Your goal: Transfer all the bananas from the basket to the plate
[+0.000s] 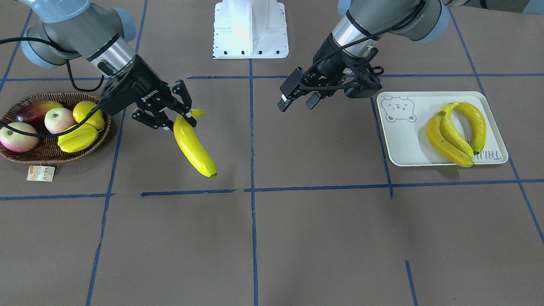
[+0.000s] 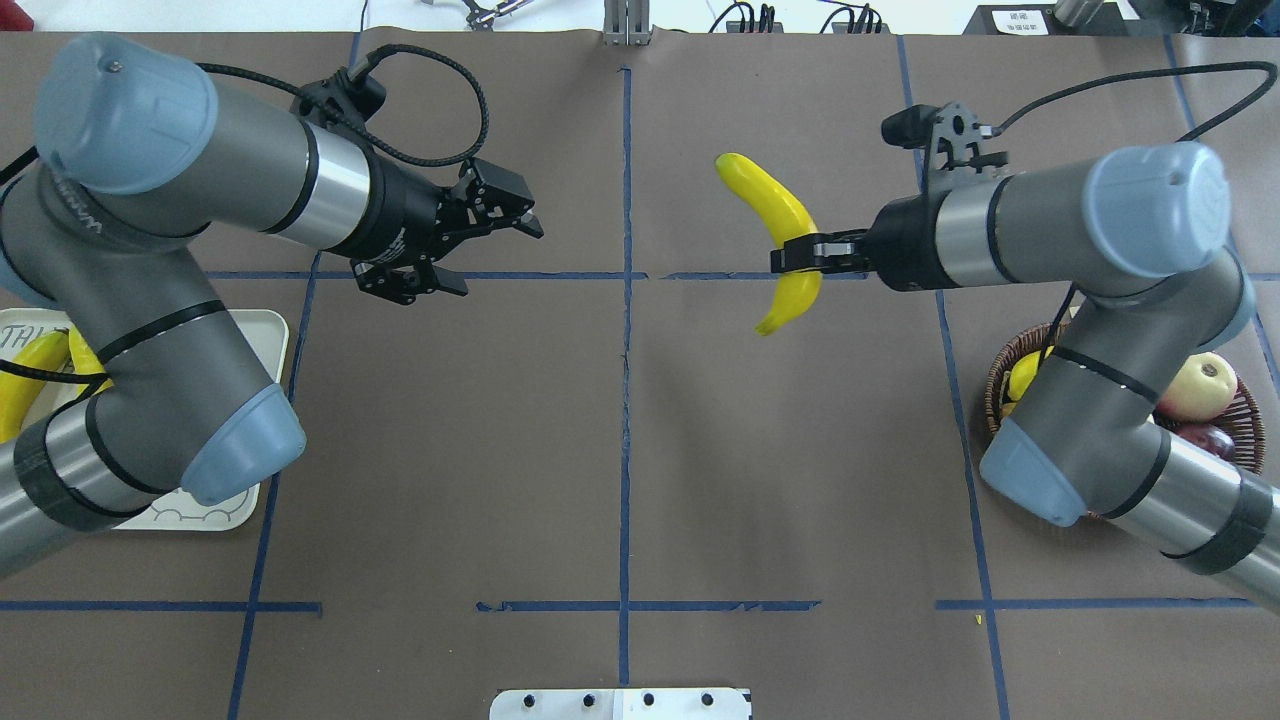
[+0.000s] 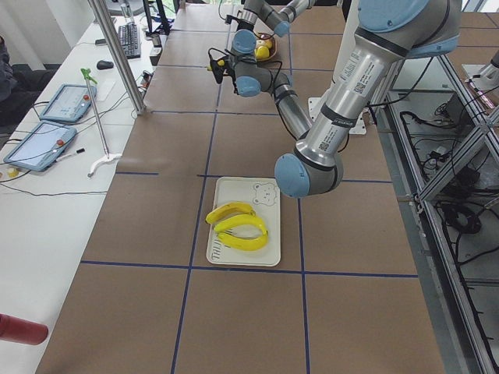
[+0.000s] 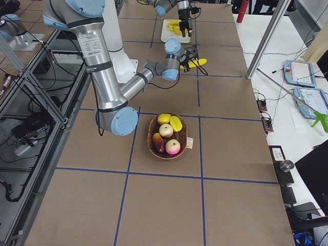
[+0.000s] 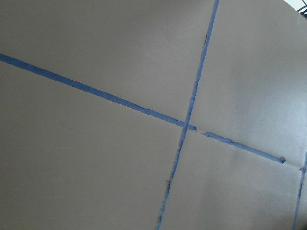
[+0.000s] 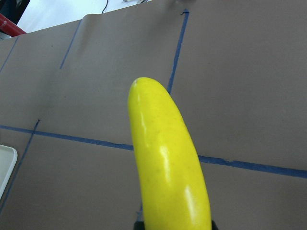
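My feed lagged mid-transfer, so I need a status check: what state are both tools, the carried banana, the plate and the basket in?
right tool: shut on the held banana.
held banana: lifted clear of the table, tilted, between basket and plate.
left tool: open, empty, above the table.
plate: holds three bananas lying together.
basket: no banana visible, holds only other fruit.

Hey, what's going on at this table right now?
The right gripper is shut on a banana, holding it in the air partway between the basket and the plate. The left gripper is open and empty. Three bananas lie on the plate, and only other fruit shows in the basket.
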